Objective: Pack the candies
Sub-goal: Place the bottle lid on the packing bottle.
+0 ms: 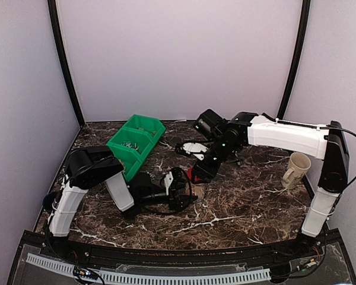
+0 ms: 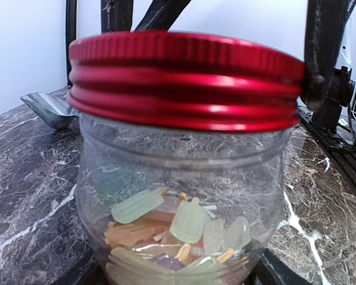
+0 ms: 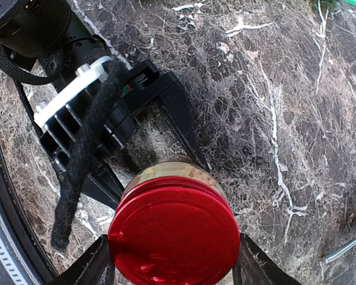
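Left gripper (image 3: 157,178) clasps a clear jar (image 2: 178,178) of pastel candies (image 2: 166,231); right gripper (image 3: 175,261) flanks its ribbed red lid (image 2: 184,77), grip unclear.

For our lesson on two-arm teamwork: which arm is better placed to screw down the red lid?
Right. The right gripper straddles the red lid from above; the left gripper clamps the jar of candies, likely steadying it.

No text, label, number or sign can be read, neither on the jar (image 2: 178,172), nor on its red lid (image 2: 184,77), nor on the mug (image 1: 297,168).
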Available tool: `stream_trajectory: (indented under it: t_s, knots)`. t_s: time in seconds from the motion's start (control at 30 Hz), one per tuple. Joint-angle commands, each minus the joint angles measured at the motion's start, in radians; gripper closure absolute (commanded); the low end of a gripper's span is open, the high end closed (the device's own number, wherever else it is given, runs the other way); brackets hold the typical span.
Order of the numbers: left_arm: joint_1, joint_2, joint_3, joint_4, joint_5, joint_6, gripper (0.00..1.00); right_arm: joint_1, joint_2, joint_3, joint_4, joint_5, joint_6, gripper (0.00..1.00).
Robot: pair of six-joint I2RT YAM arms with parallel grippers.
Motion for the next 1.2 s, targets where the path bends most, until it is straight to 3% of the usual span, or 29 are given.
stream_trajectory:
  t_s: [0.0,0.97,1.17]
  knots:
    - [-0.003,0.018,-0.005,-0.064,-0.015,-0.010,0.27,-0.007,0.012,-0.027,0.016,0.009,0.016,0.35]
    - [-0.003,0.018,-0.010,-0.057,-0.031,-0.006,0.27,-0.007,-0.010,-0.025,0.010,0.031,0.016,0.19]
    - [-0.003,0.018,-0.008,-0.060,-0.034,-0.005,0.27,-0.007,-0.034,-0.050,0.020,0.019,0.016,0.20]
